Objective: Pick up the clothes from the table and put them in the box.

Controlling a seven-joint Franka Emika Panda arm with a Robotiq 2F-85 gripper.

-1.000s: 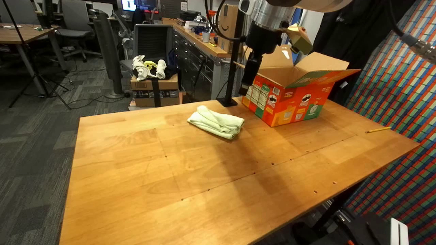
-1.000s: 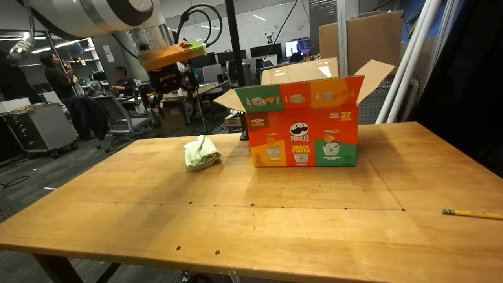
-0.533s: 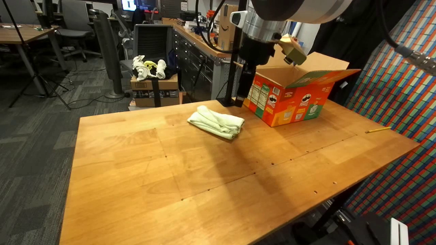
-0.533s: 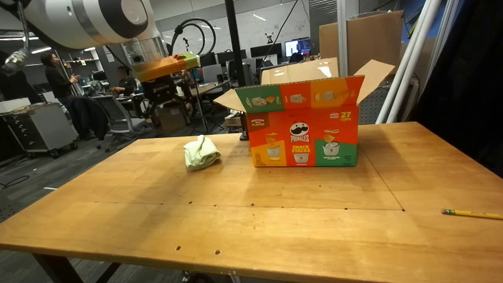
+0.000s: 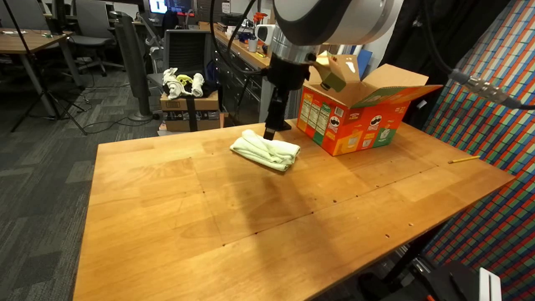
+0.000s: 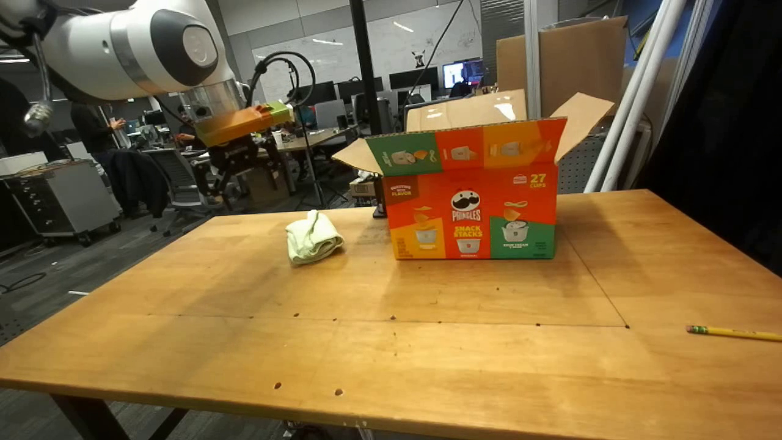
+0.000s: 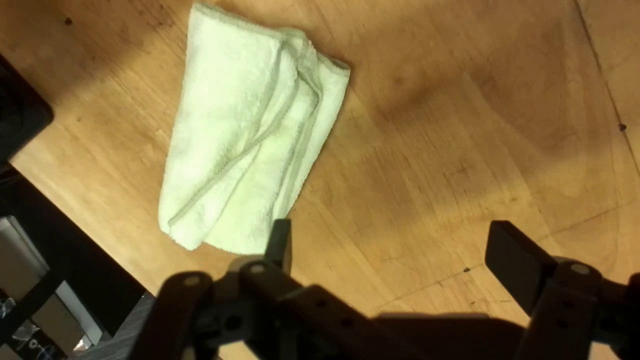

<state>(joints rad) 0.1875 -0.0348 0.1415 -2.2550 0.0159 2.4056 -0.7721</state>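
A folded pale green cloth (image 5: pixel 265 152) lies on the wooden table (image 5: pixel 175 217); it also shows in an exterior view (image 6: pixel 313 239) and in the wrist view (image 7: pixel 235 135). An open red, orange and green cardboard box (image 5: pixel 361 125) stands on the table beside it, flaps up; it shows in an exterior view (image 6: pixel 470 208) too. Its inside bottom is hidden. My gripper (image 7: pixel 390 237) is open and empty above the table. In the wrist view its left finger overlaps the cloth's near end. In an exterior view the gripper (image 6: pixel 253 186) hangs left of the cloth and higher.
A yellow pencil (image 6: pixel 733 333) lies on the table. A black pole (image 6: pixel 365 67) rises at the table's edge near the box. Other white and yellow cloths (image 5: pixel 184 83) lie on stacked cartons beyond the table. The box flaps (image 6: pixel 583 125) stick outward.
My arm has moved down and away from the box, toward the cloth. The gripper stays open. The cloth and the box have not moved.
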